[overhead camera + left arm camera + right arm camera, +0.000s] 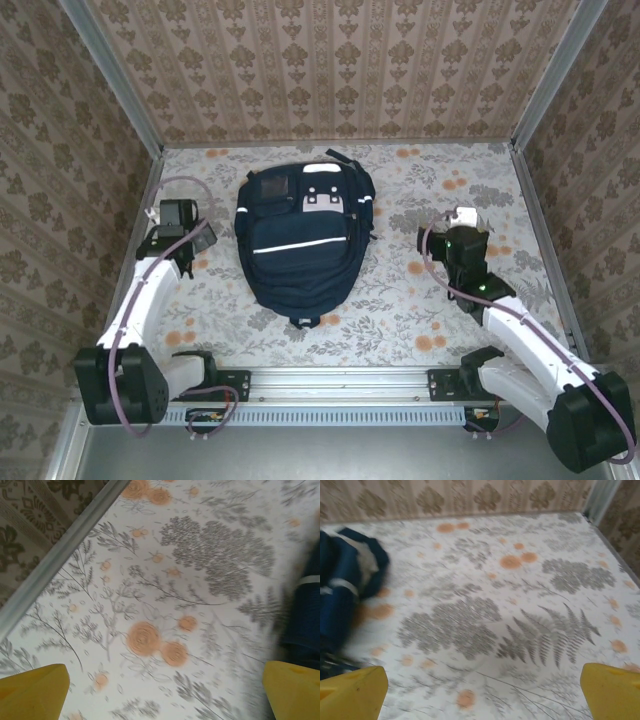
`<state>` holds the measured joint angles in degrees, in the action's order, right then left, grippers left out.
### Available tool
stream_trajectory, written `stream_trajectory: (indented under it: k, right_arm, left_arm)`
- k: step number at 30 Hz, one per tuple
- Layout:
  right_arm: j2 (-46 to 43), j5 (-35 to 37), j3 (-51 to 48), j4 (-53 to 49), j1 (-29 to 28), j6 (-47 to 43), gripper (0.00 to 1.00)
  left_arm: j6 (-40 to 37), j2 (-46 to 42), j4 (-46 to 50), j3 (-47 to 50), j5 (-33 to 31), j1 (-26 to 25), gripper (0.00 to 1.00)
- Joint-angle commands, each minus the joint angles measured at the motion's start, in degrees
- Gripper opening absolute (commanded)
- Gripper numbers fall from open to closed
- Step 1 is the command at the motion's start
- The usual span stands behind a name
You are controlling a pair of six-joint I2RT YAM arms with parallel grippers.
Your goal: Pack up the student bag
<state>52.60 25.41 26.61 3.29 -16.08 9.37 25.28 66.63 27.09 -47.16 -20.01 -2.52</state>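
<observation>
Looking down on a tabletop (pixel 420 300) dressed in pale cloth, grey ferns and orange blossoms all over it, boxed in on three sides by brown damask-patterned walls (pixel 330 60) with aluminium posts (pixel 110 75) in the corners. The student bag (pixel 305 240) lies flat in the middle, white stripes up, running lengthwise from near to far, and zipped shut as far as I can make out from above.

The left gripper (pixel 165 695) sits off the bag's left side, near but not touching. Its yellow fingers (pixel 30 692) are spread wide, with nothing but cloth between them. The bag's navy edge creeps in, blurred, at the right of that wrist view.

The right gripper (pixel 482 692) hangs on the bag's other side, well apart, jaws just as wide and empty, with the bag at the far left of its wrist view.

There is plenty of bare cloth to the right of the bag but hardly any behind it. A metal rail (pixel 340 385) along the near edge carries both bases. The left arm runs close to the left wall.
</observation>
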Motion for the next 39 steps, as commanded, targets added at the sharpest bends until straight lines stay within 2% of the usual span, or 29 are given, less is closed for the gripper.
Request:
stream_trajectory:
  k: [1, 6, 9, 10, 11, 17, 19, 20, 22, 23, 27, 39]
  right_arm:
    - [1.3, 5.7, -3.7, 14.0, 1.6, -5.8, 0.99]
    - [12.3, 4.3, -3.9, 20.0, 5.1, -6.8, 1.00]
    - [19.3, 0.1, -4.4, 28.2, 7.9, -7.0, 0.99]
    - [20.6, -0.3, -3.2, 27.5, 8.2, -6.7, 1.00]
    - [22.3, -1.3, -2.9, 30.4, 8.7, -7.2, 1.00]
    - [32.9, -7.7, -2.4, 43.6, 11.2, -7.2, 1.00]
    - [32.5, -10.5, -1.8, 41.1, 12.7, -6.0, 1.00]
    - [32.8, -11.6, -2.6, 43.0, 13.3, -5.9, 0.99]
    - [35.2, -12.6, -5.7, 50.4, 13.6, -6.0, 1.00]
    - [36.0, -12.5, -6.8, 54.1, 13.6, -6.0, 1.00]
    - [35.0, -13.5, -4.2, 47.3, 14.0, -5.8, 0.99]
    - [35.0, -13.7, -4.5, 47.9, 14.0, -5.9, 1.00]
  left_arm:
    - [-11.5, 3.1, -16.2, 3.8, -6.8, 0.6, 1.00]
    - [-16.2, 8.9, -33.0, 10.7, -2.9, 0.7, 1.00]
    - [-18.8, 12.2, -44.6, 15.0, 0.4, 0.7, 1.00]
    - [-20.3, 13.1, -48.4, 16.2, 1.3, 0.8, 1.00]
    - [-21.0, 13.4, -48.8, 15.9, 2.5, 0.8, 1.00]
    - [-24.9, 18.4, -65.6, 19.4, 9.4, 1.0, 1.00]
    - [-26.8, 19.0, -65.7, 19.4, 12.3, 0.4, 1.00]
    - [-27.2, 19.3, -67.2, 19.9, 12.9, 0.2, 1.00]
    - [-27.9, 20.0, -72.0, 22.5, 16.6, 0.8, 1.00]
    - [-28.5, 21.9, -77.6, 24.2, 17.9, 1.1, 1.00]
    - [-27.9, 21.3, -75.2, 23.7, 18.0, 1.3, 1.00]
    - [-28.0, 21.3, -75.7, 23.8, 17.6, 1.1, 1.00]
